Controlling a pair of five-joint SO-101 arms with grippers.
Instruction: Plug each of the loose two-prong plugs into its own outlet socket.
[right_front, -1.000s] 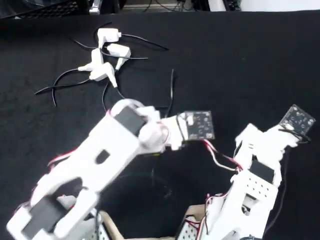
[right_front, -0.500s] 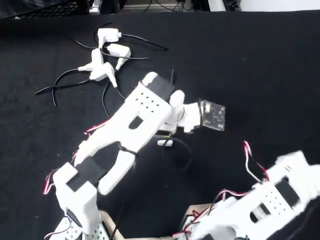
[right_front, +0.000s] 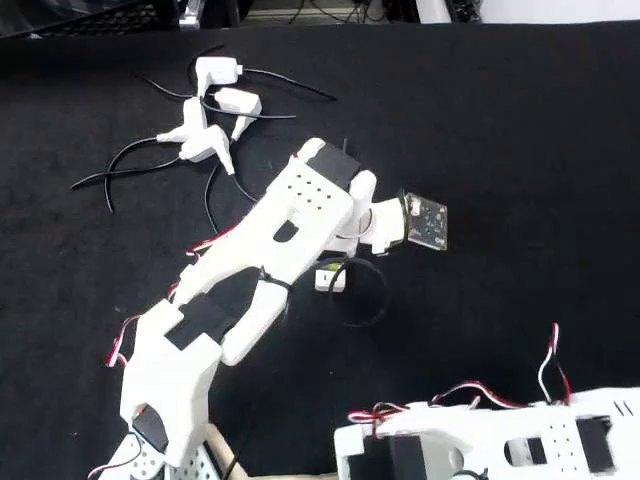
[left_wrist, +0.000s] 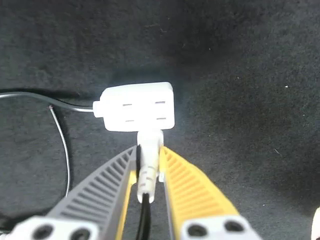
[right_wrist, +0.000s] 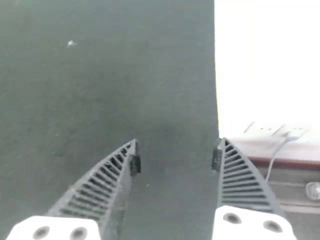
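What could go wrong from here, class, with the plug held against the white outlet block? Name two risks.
1. The left gripper holds the plug against one side of the outlet block, while the slots that show sit on another face. Pushing may only slide the loose block.
2. The other plugs lie among crossing cords, so lifting one may drag its neighbours.
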